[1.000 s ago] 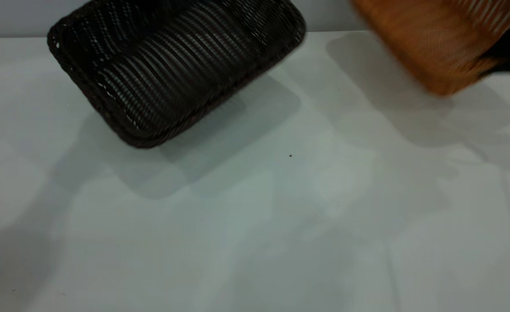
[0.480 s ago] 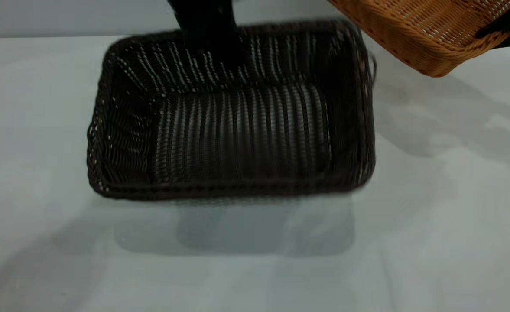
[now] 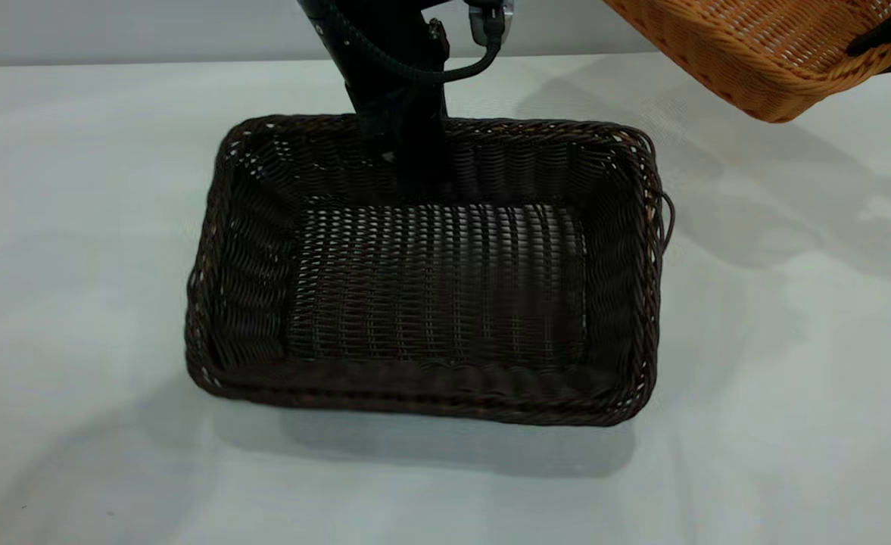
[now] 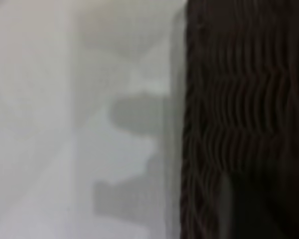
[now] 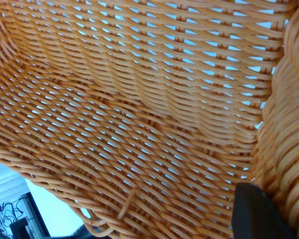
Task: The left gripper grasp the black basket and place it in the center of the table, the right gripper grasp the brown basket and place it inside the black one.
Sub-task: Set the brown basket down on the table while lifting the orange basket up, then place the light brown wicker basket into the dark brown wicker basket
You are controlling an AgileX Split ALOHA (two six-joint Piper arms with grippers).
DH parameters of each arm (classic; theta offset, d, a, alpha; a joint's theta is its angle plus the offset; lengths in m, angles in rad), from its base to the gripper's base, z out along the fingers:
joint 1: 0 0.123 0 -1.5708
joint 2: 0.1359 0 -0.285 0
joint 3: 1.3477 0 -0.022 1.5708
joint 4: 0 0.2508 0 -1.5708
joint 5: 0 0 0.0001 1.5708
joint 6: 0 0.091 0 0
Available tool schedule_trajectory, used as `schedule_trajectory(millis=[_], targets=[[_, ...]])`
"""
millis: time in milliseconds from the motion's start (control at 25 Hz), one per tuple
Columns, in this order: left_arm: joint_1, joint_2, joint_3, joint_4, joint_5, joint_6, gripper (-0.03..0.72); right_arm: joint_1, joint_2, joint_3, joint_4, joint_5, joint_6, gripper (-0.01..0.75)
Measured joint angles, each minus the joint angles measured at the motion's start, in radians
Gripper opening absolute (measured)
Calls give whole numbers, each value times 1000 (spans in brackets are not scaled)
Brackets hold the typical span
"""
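The black basket (image 3: 430,303) stands level at the middle of the white table (image 3: 74,227), its opening up. My left gripper (image 3: 407,163) reaches down from the far side and is opening at the middle of its far rim. The left wrist view shows the dark woven wall (image 4: 239,124) close up beside the table (image 4: 65,99). My right gripper (image 3: 886,36) is shut on the rim of the brown basket (image 3: 755,53) and holds it tilted in the air at the far right, above the table. The right wrist view shows the brown basket's inside (image 5: 139,114) and one black finger (image 5: 259,214) at its rim.
A loop handle (image 3: 666,219) sticks out from the black basket's right end. Bare tabletop lies to the left, right and front of the black basket.
The black basket has come down from a tilted, raised pose at the back left to a level pose at the table's middle. The brown basket stays held high at the right.
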Motion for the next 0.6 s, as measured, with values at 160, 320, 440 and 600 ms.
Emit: schedule_trajectory(millis=[160,320,440,600], targets=[[0,0,-1,1,-45,-2,456,0,-21,0,-14,8,-8,69],[9,-26,-1,4,-76,-63,551,0,-72,0,-59,31,-8,69],[55,-84,-1,3,-72,-174,563,2,-112,0,-113,78,17,69],[190,-164,-3,3,-28,-346,563,43,-151,1,-221,160,67,69]])
